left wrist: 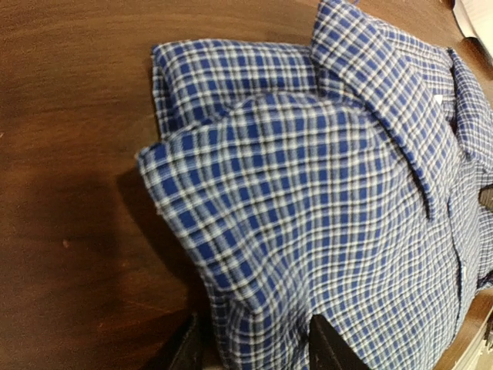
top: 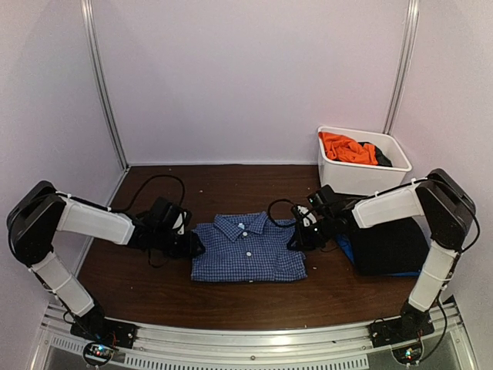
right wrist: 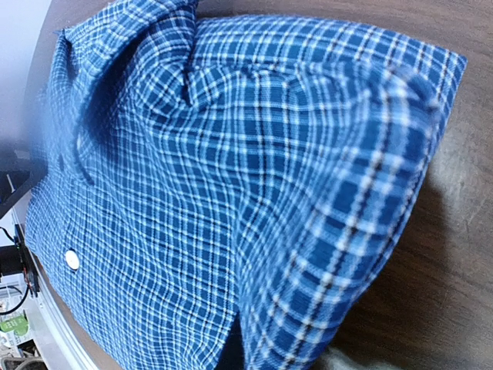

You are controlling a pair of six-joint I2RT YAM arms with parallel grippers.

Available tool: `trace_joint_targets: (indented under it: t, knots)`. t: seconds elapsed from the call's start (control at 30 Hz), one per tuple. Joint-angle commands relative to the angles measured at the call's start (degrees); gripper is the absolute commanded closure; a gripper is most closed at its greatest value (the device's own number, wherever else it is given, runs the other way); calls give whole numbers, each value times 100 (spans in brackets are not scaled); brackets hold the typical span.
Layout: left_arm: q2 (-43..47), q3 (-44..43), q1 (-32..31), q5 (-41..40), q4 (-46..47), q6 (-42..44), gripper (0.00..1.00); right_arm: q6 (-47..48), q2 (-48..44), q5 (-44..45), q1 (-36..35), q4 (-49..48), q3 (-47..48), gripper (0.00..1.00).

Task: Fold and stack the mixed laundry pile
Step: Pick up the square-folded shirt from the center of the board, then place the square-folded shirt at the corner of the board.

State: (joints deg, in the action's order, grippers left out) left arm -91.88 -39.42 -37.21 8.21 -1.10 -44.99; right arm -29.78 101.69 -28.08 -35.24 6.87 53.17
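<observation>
A blue-and-white checked collared shirt [top: 246, 250] lies folded and collar-up in the middle of the brown table. My left gripper [top: 190, 245] is at its left edge; in the left wrist view the gripper [left wrist: 258, 347] is open, its two dark fingers [left wrist: 333, 348] straddling a fold of the shirt [left wrist: 323, 193]. At the shirt's right edge, my right gripper [top: 299, 235] is shut on the cloth. The right wrist view shows the shirt [right wrist: 231, 169] gathered into the gripper [right wrist: 245, 356], with the fingers mostly hidden. What is left of the laundry pile, an orange T-shirt [top: 347, 146] and a black piece [top: 384, 159], sits in the tub.
The white tub [top: 362, 176] stands at the back right. A folded black garment [top: 393, 245] lies on a blue piece [top: 347, 250] under the right arm. Black cables [top: 154, 185] loop over the table behind the left gripper. White walls close in on three sides.
</observation>
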Motion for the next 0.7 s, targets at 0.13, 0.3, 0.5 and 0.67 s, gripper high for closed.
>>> trace_joint_targets:
  t: [0.13,0.3,0.5,0.67]
  knots:
    - [-980,-225,-353,167,343,-531,73,188,54,263,29,38,40,100]
    - [-972,-748,-832,-52,466,-332,100,350,-286,654,52,486,182,100]
    - [-784,-1570,-1523,-627,192,-160,100,587,-1482,1468,104,1494,203,100]
    - [-817,-2219,-1869,-681,270,77,100,715,-2622,2145,275,2445,335,100]
